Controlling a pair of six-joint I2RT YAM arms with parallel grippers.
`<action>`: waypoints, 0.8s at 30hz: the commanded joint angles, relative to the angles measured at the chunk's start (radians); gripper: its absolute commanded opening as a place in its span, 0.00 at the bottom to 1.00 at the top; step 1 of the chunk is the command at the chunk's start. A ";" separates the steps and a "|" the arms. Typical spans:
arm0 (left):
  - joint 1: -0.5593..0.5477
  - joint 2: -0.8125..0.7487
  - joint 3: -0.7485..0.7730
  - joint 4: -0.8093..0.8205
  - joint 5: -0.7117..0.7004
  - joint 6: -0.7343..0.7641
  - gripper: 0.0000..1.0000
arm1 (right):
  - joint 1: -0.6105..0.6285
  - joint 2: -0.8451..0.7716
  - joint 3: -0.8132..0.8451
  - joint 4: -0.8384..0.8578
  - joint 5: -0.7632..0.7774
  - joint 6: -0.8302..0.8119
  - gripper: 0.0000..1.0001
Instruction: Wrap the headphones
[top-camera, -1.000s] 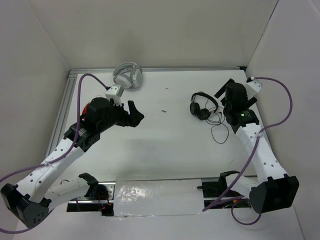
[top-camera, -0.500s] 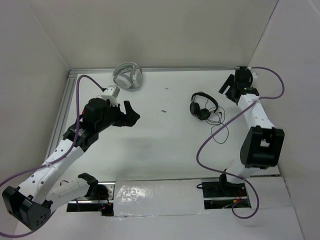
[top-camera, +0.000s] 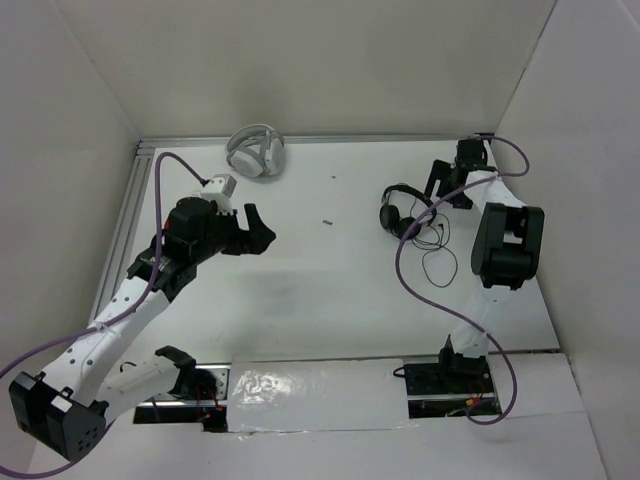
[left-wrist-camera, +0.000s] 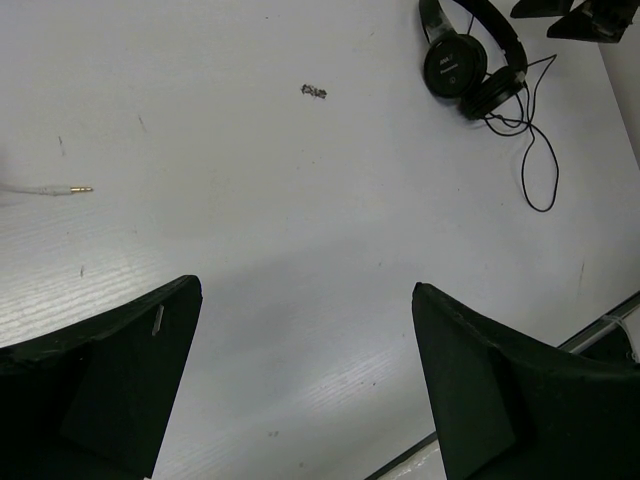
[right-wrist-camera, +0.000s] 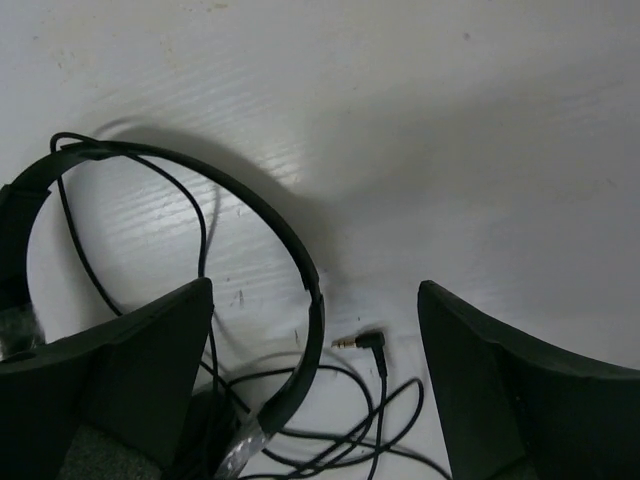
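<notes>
The black headphones (top-camera: 401, 211) lie on the table at the far right, with their thin cable (top-camera: 437, 262) trailing towards the near side. My right gripper (top-camera: 446, 189) is open and empty, just right of them. In the right wrist view the headband (right-wrist-camera: 262, 212) arcs between the open jaws, with the angled jack plug (right-wrist-camera: 366, 342) and tangled cable (right-wrist-camera: 330, 440) below. My left gripper (top-camera: 262, 229) is open and empty at left centre, far from the headphones. The left wrist view shows them at top right (left-wrist-camera: 466, 62) with the cable loop (left-wrist-camera: 538, 170).
White/grey headphones (top-camera: 258, 152) rest against the back wall at left, and their jack tip (left-wrist-camera: 76, 189) lies on the table. A small dark scrap (top-camera: 327, 221) lies mid-table. The side walls stand close to the right arm.
The right arm folded back into the far right corner and its gripper now points at the black headphones from the right. The left gripper drew back slightly to the left.
</notes>
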 joint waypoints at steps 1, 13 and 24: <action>0.013 0.008 -0.003 0.031 0.017 -0.025 0.99 | -0.006 0.068 0.106 -0.047 -0.051 -0.065 0.87; 0.024 0.016 -0.003 0.022 0.029 -0.029 0.99 | -0.006 0.125 0.095 -0.078 -0.046 -0.023 0.58; 0.024 -0.024 -0.007 0.041 0.083 0.020 0.99 | 0.010 -0.091 -0.081 0.048 -0.269 -0.189 0.00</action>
